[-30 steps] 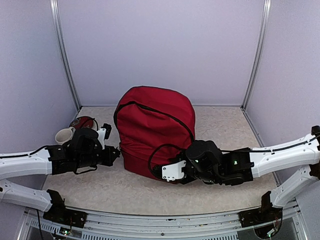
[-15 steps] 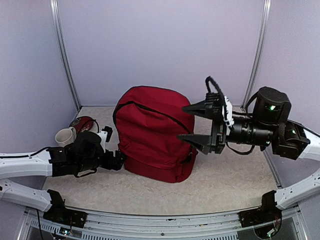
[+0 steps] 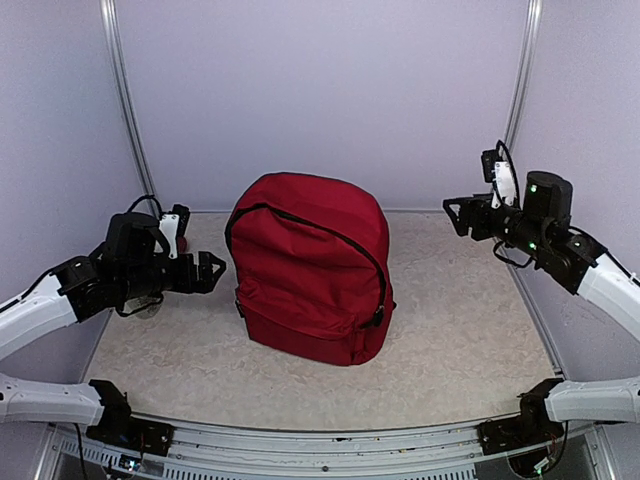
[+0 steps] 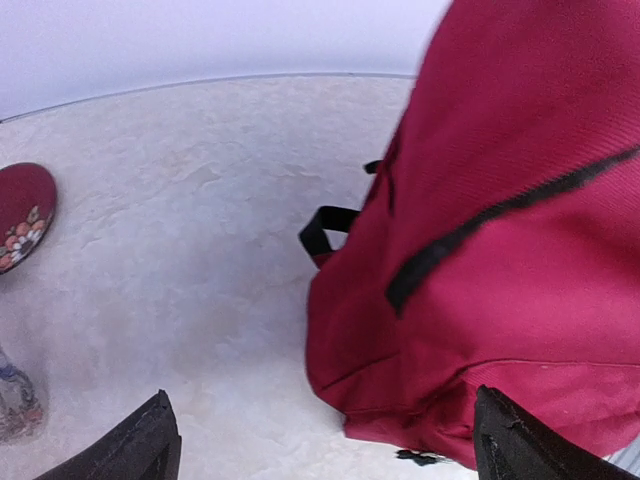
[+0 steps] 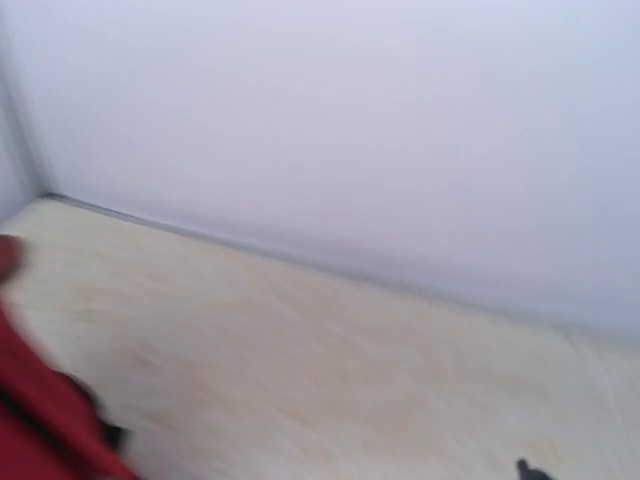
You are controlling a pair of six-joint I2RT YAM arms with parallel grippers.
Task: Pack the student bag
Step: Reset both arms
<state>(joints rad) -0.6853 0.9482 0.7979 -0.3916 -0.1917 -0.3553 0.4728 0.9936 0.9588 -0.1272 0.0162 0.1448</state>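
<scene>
Left wrist, student bag [image 4: 520, 200] beyond end effector [image 4: 322, 445]

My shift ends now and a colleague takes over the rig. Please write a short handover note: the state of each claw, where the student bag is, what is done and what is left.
Left claw: open, empty, just left of the student bag, not touching it.
Right claw: looks open, empty, raised at the far right, away from the bag.
Bag: upright in the middle of the table; zippers look closed.
Done: bag seems closed; its contents cannot be seen.
Left: a red flowered item lies on the table left of the bag; check whether it belongs inside.
</scene>
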